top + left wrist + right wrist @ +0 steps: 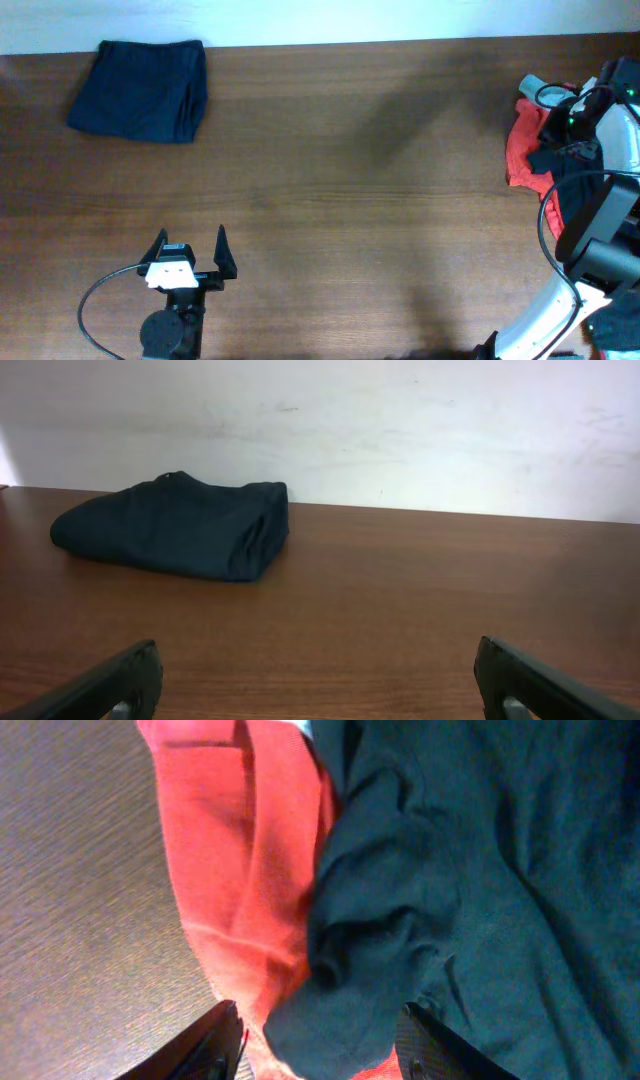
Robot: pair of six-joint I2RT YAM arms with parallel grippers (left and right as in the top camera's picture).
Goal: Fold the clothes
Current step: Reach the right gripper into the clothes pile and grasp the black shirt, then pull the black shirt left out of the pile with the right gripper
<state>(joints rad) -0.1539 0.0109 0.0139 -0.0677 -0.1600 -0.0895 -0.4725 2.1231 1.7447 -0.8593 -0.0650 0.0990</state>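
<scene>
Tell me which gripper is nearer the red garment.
Right. The right gripper hangs directly over the red garment at the table's right edge, its fingers either side of a dark garment lying on it. The left gripper is far across the table, near the front left.

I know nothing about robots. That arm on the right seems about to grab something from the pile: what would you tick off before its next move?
1. Right gripper over the pile: ok; its fingers straddle a bunched fold of the dark garment.
2. One garment only between the fingers: cannot tell; the red garment lies right beneath that fold.
3. Firm pinch: cannot tell.
4. Left gripper free: ok; open, empty, above bare table.
5. Room to fold: ok; bare wood stretches across the table's middle.
6. Folded navy garment out of the way: ok; far left corner.
</scene>
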